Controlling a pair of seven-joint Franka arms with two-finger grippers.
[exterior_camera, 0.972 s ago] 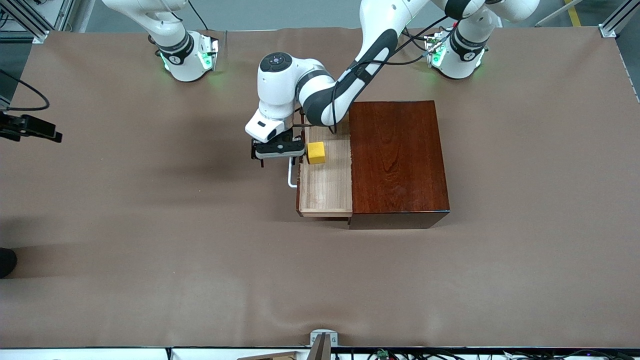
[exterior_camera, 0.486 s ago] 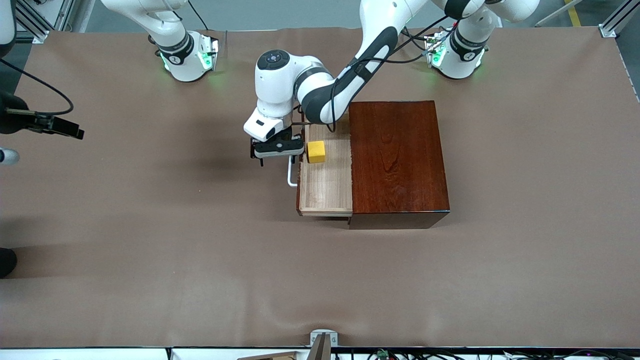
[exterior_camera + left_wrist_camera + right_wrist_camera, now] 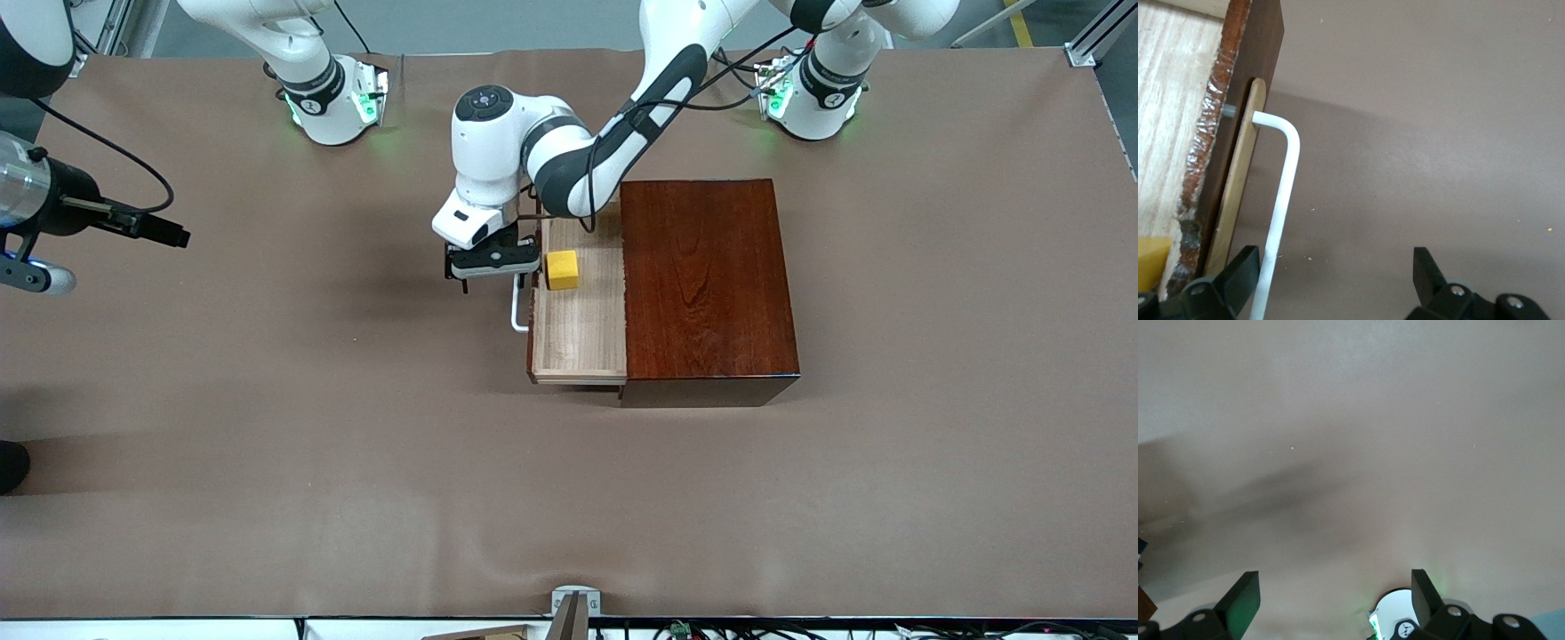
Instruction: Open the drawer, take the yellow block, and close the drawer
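Left gripper (image 3: 492, 260) is hanging just in front of the drawer (image 3: 580, 331), over the table (image 3: 267, 400) beside the drawer's dark front, at the handle's (image 3: 516, 313) end farthest from the front camera. Fingers are spread wide and gripping nothing. In the left wrist view the gripper (image 3: 1336, 277) is showing one black fingertip (image 3: 1243, 265) right against the white handle bar (image 3: 1280, 200), the other fingertip (image 3: 1425, 265) well apart over bare table (image 3: 1438, 133); whether the first one is touching the bar, cannot tell.

Drawer is sitting pulled out of the mahogany box (image 3: 702, 284), pale wood floor exposed. Wrist view is showing the drawer front (image 3: 1251, 80) edge-on, with its tan mounting strip.

Yellow block (image 3: 562, 270) is lying inside the open drawer, just beside the left gripper, on the box side of the drawer front, in the part of the drawer farther from the front camera. One yellow corner (image 3: 1153, 257) is showing in the left wrist view, next to the near fingertip but across the drawer front from it.

Right gripper (image 3: 1336, 597) is moving over the table (image 3: 1351, 420) at the right arm's end, well apart from the drawer, fingers spread wide and gripping nothing. In the front view it is moving inward near the picture's edge (image 3: 22, 276).
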